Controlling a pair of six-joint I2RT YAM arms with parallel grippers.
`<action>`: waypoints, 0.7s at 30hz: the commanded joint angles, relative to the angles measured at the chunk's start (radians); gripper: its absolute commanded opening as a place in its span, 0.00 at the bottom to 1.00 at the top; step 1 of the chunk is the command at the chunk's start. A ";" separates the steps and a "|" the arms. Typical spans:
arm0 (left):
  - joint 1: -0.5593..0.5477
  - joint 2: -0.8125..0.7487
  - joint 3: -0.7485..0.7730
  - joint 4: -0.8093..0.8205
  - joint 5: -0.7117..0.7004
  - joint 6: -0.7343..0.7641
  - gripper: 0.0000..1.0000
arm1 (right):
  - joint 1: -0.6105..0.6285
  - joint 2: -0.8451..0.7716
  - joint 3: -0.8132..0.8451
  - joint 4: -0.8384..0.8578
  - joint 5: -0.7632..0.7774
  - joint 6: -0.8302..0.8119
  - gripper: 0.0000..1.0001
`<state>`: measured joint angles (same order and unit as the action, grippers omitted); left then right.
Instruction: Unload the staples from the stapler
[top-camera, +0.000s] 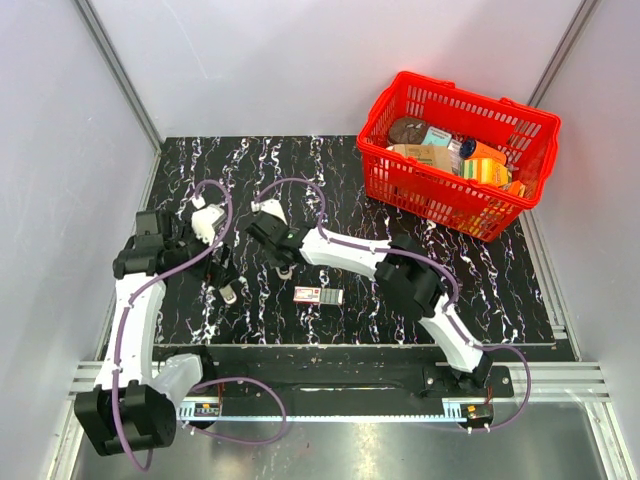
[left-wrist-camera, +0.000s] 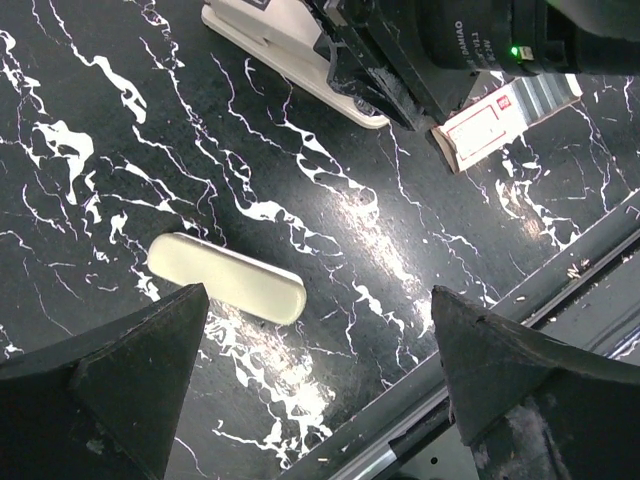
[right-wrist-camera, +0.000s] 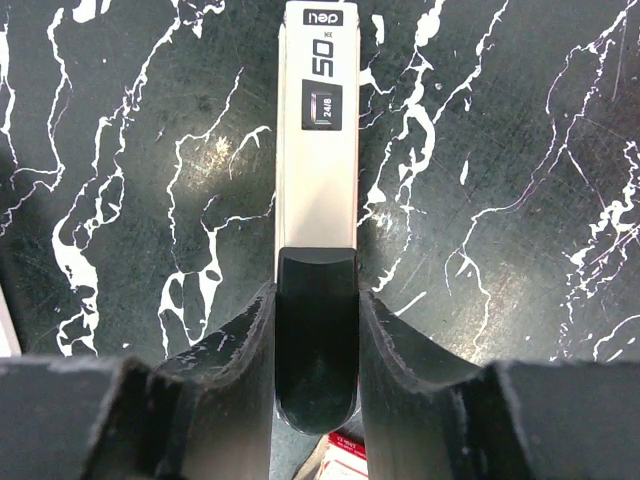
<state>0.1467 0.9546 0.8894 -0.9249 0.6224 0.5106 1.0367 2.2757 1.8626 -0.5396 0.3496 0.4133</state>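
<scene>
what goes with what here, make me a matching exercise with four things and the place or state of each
Things:
1. stapler
2. red-and-white box
3. red basket
4. left pincer

Place or state:
A. open, holding nothing
B. at the far right corner of the mat
C. clamped in the right pincer
D. lying loose on the mat near its front edge

Pairs: 1-C, 2-D, 3-B, 4-A
</scene>
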 joint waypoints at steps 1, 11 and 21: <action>-0.035 0.041 -0.003 0.132 -0.033 -0.066 0.99 | -0.033 -0.056 0.014 0.016 -0.043 0.059 0.02; -0.185 0.289 0.071 0.245 -0.019 -0.208 0.99 | -0.056 -0.367 -0.314 0.294 -0.069 0.283 0.00; -0.251 0.378 0.065 0.294 0.074 -0.251 0.95 | -0.058 -0.459 -0.464 0.480 -0.083 0.450 0.00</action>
<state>-0.0940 1.3174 0.9218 -0.6895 0.6250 0.2955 0.9794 1.8812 1.4097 -0.2314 0.2680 0.7624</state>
